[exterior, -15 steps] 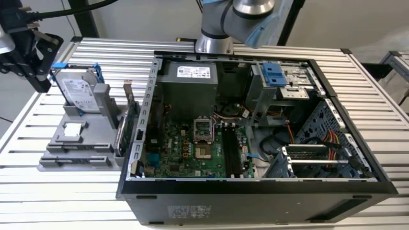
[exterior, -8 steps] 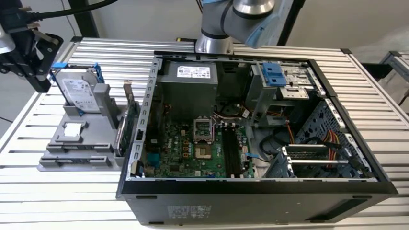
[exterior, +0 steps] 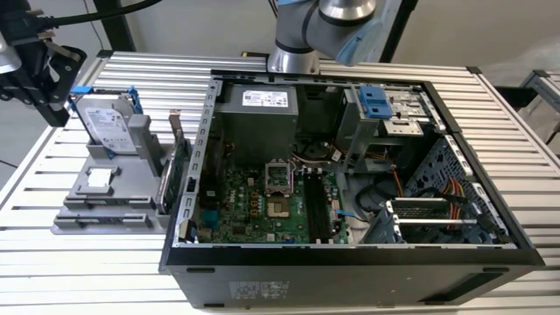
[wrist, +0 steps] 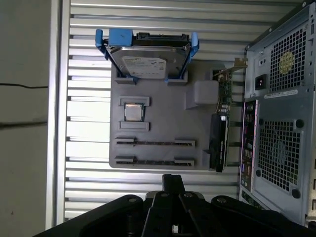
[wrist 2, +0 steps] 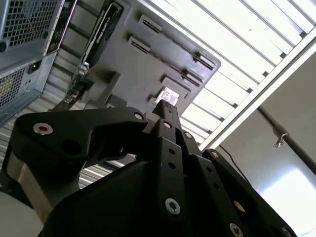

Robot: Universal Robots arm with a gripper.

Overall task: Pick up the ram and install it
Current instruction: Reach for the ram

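**Pincer hangs over the parts tray, ram in the long grooves**

The pincer (wrist: 173, 180) hangs tips down above the table (exterior: 88, 275). It is over the grey tray (wrist: 163, 113), near where two long grooves (wrist: 155, 142) run. In both wrist views its tips look pressed together into one thin block, with nothing between them.

The tray lies near the table's edge on the exterior view's left, close beside the computer case (exterior: 350, 262). Each part has its own seat, most likely so the pincer finds it in the same spot every time. The hard drive (wrist: 145, 64) leans up in a blue frame, so its top is easy to grab. A small square chip (wrist: 132, 111) lies flat in a pocket. A green card (wrist: 225, 94) and a black card (wrist: 216, 145) stand on edge along the tray side nearest the case.

The long grooves are the right shape for the ram, and each holds a thin dark stick of it on edge.

The case lies on its side with the cover off, so an arm can reach down to the board.

The hard drive and the grey power box (exterior: 258, 125) have white stickers. The writing is too small to read.
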